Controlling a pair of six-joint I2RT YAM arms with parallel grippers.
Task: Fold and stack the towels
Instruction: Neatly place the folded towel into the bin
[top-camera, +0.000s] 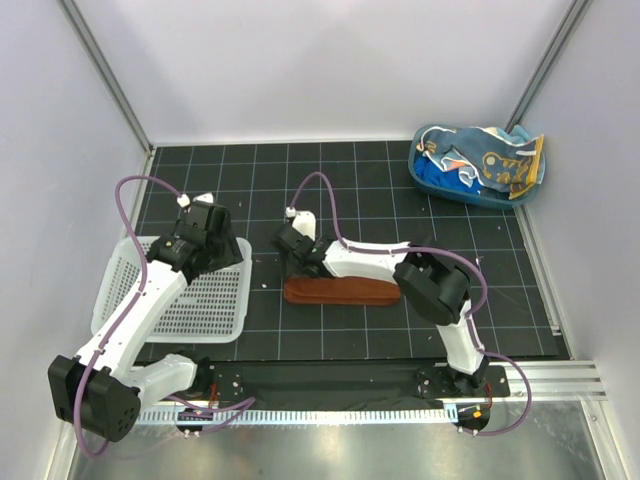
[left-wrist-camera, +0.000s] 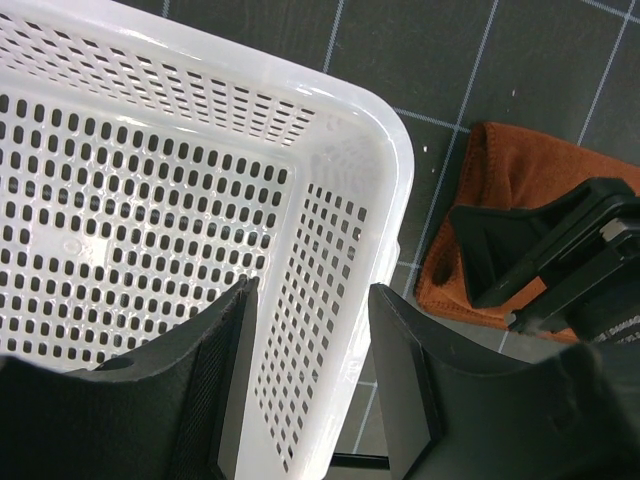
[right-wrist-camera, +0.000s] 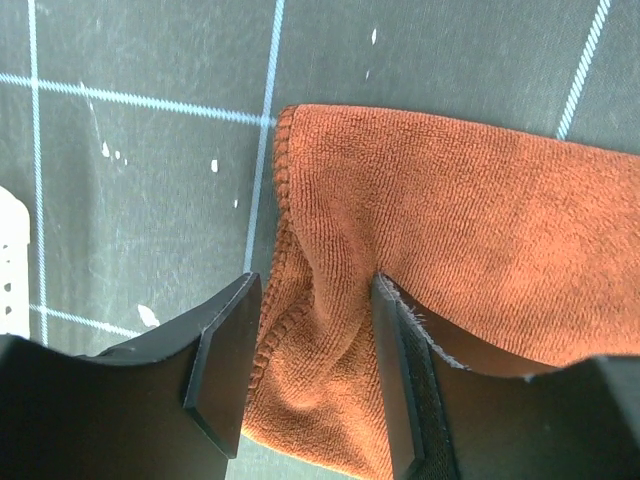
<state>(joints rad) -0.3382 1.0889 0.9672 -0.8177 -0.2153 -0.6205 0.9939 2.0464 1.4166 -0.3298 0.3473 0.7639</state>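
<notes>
A rust-brown towel (top-camera: 340, 291) lies folded into a long strip on the mat. My right gripper (top-camera: 292, 262) is at its left end. In the right wrist view the gripper (right-wrist-camera: 312, 285) stands open, and a bunched fold of the towel (right-wrist-camera: 450, 220) rises between its fingers. My left gripper (top-camera: 225, 245) is over the far right corner of the white mesh basket (top-camera: 170, 300). In the left wrist view it (left-wrist-camera: 312, 290) straddles the basket's side wall (left-wrist-camera: 390, 130), one finger inside and one outside, part open above it. More towels, a light blue spotted one (top-camera: 500, 165) and a royal blue one (top-camera: 440, 178), lie in the tub.
The blue plastic tub (top-camera: 425, 180) sits at the far right corner against the wall. The basket holds nothing. White walls and metal rails close in the black grid mat (top-camera: 350, 180). The right arm's elbow (top-camera: 432, 285) hangs over the towel's right end.
</notes>
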